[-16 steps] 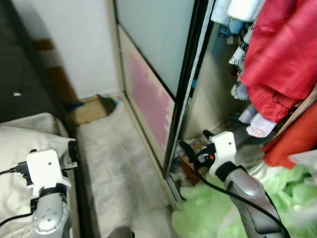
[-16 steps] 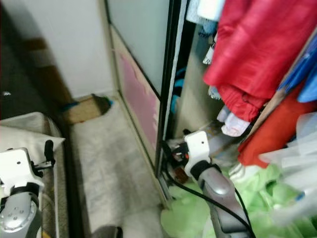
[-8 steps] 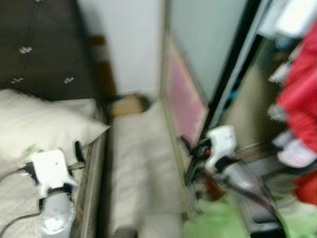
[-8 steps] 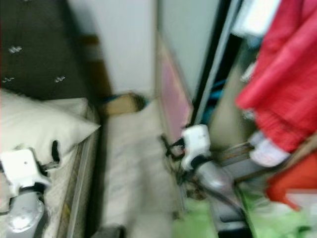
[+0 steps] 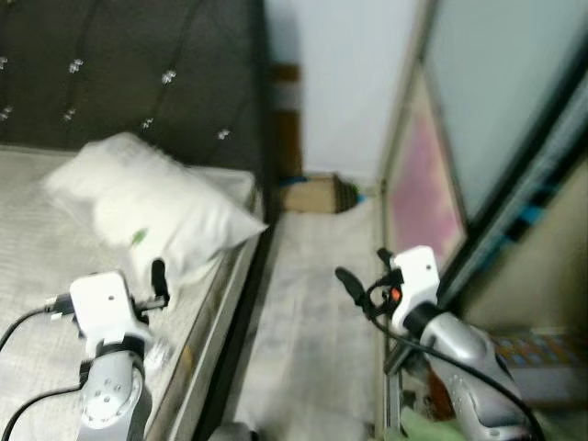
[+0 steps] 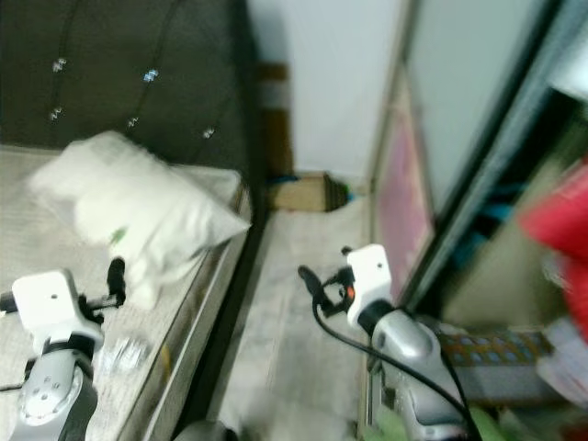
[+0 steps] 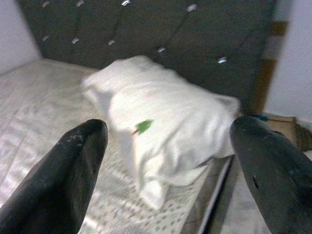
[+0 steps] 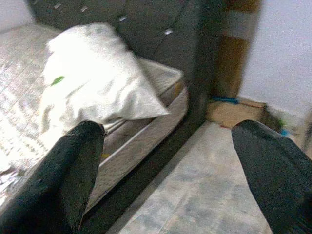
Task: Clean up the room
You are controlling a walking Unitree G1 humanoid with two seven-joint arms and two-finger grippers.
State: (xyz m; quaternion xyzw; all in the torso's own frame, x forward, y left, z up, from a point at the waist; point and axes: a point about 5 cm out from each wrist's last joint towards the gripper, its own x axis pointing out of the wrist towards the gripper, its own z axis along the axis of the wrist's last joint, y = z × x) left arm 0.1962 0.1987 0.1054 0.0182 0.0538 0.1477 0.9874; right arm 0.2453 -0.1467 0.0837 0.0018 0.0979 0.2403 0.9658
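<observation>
A white pillow [image 5: 156, 213] with a small green mark lies on the bed [image 5: 37, 230] against the dark headboard [image 5: 119, 73]. The left claw [image 7: 168, 161] hovers open over the mattress; the right claw [image 8: 170, 170], also open and empty, hangs above the floor [image 5: 312, 303] beside the bed.

White pillow [image 5: 161, 216] with green mark, dark tufted headboard [image 5: 129, 78], pink-panelled wardrobe door [image 5: 418, 188].
</observation>
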